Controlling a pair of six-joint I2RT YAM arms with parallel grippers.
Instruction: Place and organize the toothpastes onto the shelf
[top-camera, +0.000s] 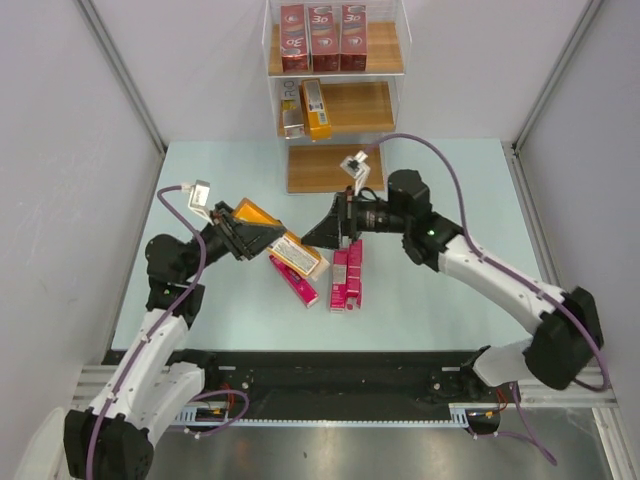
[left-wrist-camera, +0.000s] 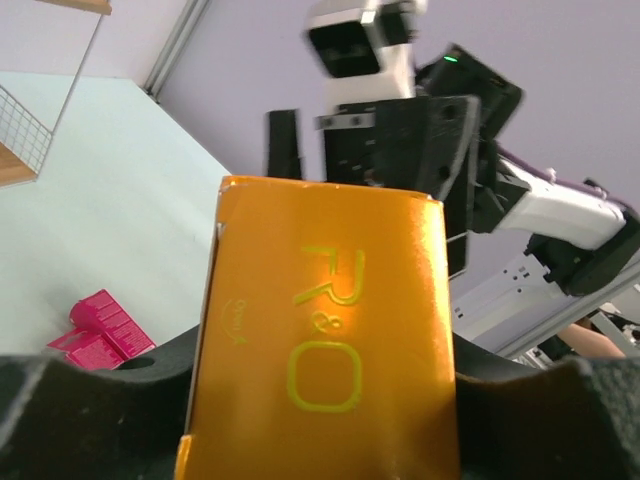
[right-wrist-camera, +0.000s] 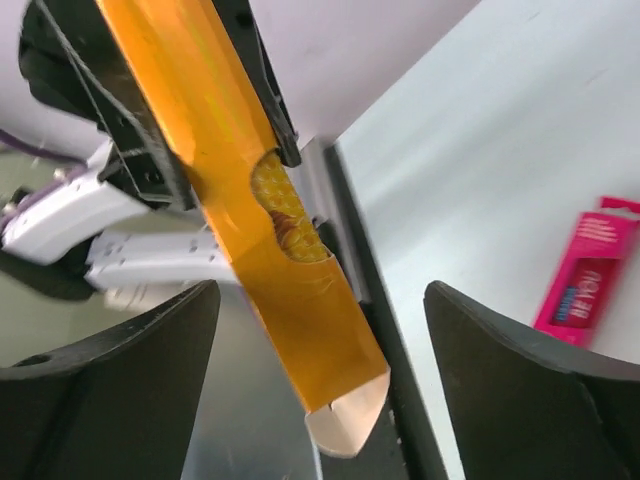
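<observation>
Over the pale mint table (top-camera: 430, 200), between plain grey walls (top-camera: 110, 70), the left gripper (top-camera: 250, 235) clamps an orange R&O toothpaste carton (left-wrist-camera: 320, 340) aloft. The right gripper (top-camera: 322, 232) holds its fingers wide apart around the carton's free end, not touching it. Pink cartons (top-camera: 347, 278) lie below, and the shelf (top-camera: 362, 105) stands at the far edge.

A pale blue-green counter (top-camera: 400, 320) is seen at the centre of the top view. It is enclosed by grey panels at 9 o'clock (top-camera: 60, 150), 12 o'clock (top-camera: 200, 60) and 3 o'clock (top-camera: 590, 200). A black rail (top-camera: 340, 375) is mounted along its 6 o'clock edge, with brushed metal sheeting (top-camera: 350, 450) beyond.
</observation>
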